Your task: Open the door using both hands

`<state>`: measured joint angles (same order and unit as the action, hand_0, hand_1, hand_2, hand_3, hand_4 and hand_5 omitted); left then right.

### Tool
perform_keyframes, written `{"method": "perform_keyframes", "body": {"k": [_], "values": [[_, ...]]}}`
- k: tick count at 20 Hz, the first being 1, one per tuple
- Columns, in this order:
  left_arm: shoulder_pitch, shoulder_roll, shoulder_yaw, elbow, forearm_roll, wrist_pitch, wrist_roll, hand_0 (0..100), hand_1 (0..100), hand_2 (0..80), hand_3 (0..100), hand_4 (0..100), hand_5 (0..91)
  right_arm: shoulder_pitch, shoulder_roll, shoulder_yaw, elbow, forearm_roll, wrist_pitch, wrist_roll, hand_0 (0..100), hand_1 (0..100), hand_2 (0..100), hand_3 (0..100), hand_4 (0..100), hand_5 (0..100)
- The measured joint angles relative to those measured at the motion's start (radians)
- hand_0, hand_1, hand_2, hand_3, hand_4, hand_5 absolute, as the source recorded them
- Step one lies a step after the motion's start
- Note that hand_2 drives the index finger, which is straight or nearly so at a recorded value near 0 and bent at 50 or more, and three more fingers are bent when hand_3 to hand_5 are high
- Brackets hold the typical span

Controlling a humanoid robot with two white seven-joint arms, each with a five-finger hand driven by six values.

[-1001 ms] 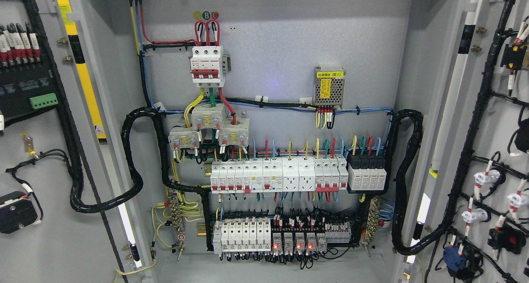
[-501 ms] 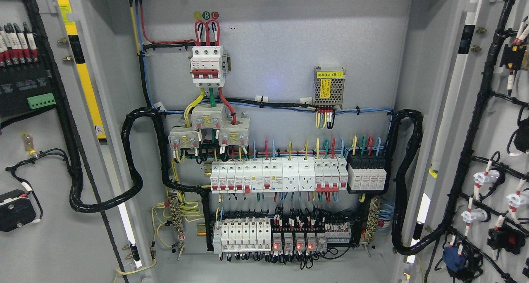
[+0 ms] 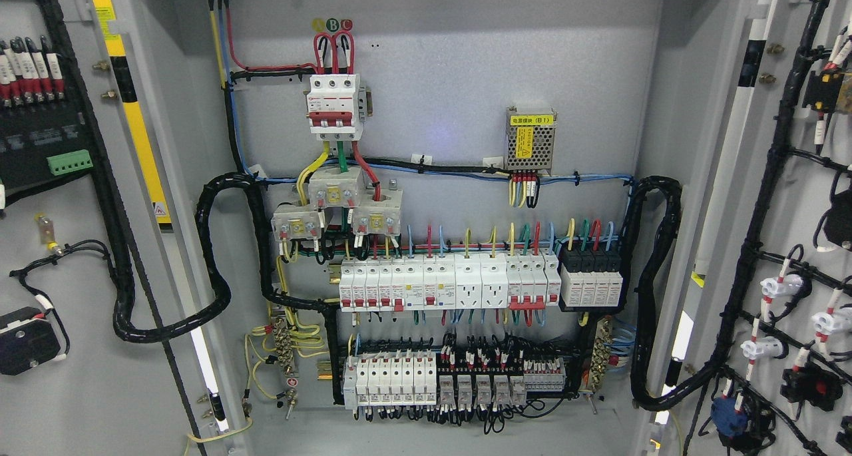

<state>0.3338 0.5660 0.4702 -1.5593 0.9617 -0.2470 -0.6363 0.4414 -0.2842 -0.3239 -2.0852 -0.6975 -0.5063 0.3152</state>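
You are looking straight into an electrical cabinet with both doors swung wide. The left door (image 3: 60,256) fills the picture's left edge, its inner face turned toward you, carrying a green terminal block (image 3: 69,162), a black wire loom (image 3: 113,243) and a yellow-and-black strip (image 3: 136,130) along its frame. The right door (image 3: 785,243) fills the right edge, likewise showing its inner face, with a black cable harness (image 3: 759,223) running down it and several white and black fittings clipped to it.

No robot hand shows anywhere in the head view, so you cannot tell whether either one is spread, curled or gripping anything, and you cannot place the doors relative to a robot hand beyond saying both doors stand at the frame's outer sides with nothing touching them.

Between the doors, the grey back panel (image 3: 452,76) holds a red-and-white main breaker (image 3: 335,106) near the top, with red, green and yellow leads below it. To its right sits a small meshed power supply (image 3: 530,141) with a yellow label. Lower down runs a row of white breakers (image 3: 446,283), and beneath that a second row of breakers and relays (image 3: 439,379). Thick black conduit (image 3: 655,289) loops down the right inner side.
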Motion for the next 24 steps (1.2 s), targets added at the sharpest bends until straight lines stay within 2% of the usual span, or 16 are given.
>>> {"method": "perform_keyframes", "body": {"k": [5, 7, 9, 11, 16, 20, 24], "values": [[0.018, -0.021, -0.025, -0.082, -0.010, 0.004, 0.000, 12, 56, 0.0, 0, 0, 0.0, -0.013, -0.011, 0.060, 0.001, 0.007, 0.000, 0.006, 0, 50, 4, 0, 0, 0], [0.023, -0.033, -0.041, -0.108, -0.035, -0.001, 0.000, 12, 56, 0.0, 0, 0, 0.0, -0.016, -0.014, 0.098, 0.003, 0.015, 0.003, 0.007, 0, 50, 4, 0, 0, 0], [0.026, -0.052, -0.063, -0.130, -0.084, -0.014, 0.012, 12, 56, 0.0, 0, 0, 0.0, -0.017, -0.016, 0.135, 0.010, 0.045, 0.004, 0.008, 0, 50, 4, 0, 0, 0], [0.031, -0.076, -0.095, -0.146, -0.166, -0.036, 0.018, 12, 56, 0.0, 0, 0, 0.0, -0.018, -0.017, 0.180, 0.027, 0.098, 0.006, 0.008, 0, 50, 4, 0, 0, 0], [0.053, -0.145, -0.223, -0.136, -0.334, -0.109, 0.023, 12, 56, 0.0, 0, 0, 0.0, -0.019, -0.008, 0.287, 0.115, 0.200, 0.006, 0.011, 0, 50, 4, 0, 0, 0], [0.057, -0.214, -0.309, -0.050, -0.402, -0.124, 0.025, 12, 56, 0.0, 0, 0, 0.0, -0.019, 0.008, 0.363, 0.231, 0.241, 0.005, 0.013, 0, 50, 4, 0, 0, 0], [0.030, -0.277, -0.357, 0.102, -0.432, -0.128, 0.026, 12, 56, 0.0, 0, 0, 0.0, -0.025, 0.033, 0.427, 0.389, 0.293, 0.002, 0.013, 0, 50, 4, 0, 0, 0]]}}
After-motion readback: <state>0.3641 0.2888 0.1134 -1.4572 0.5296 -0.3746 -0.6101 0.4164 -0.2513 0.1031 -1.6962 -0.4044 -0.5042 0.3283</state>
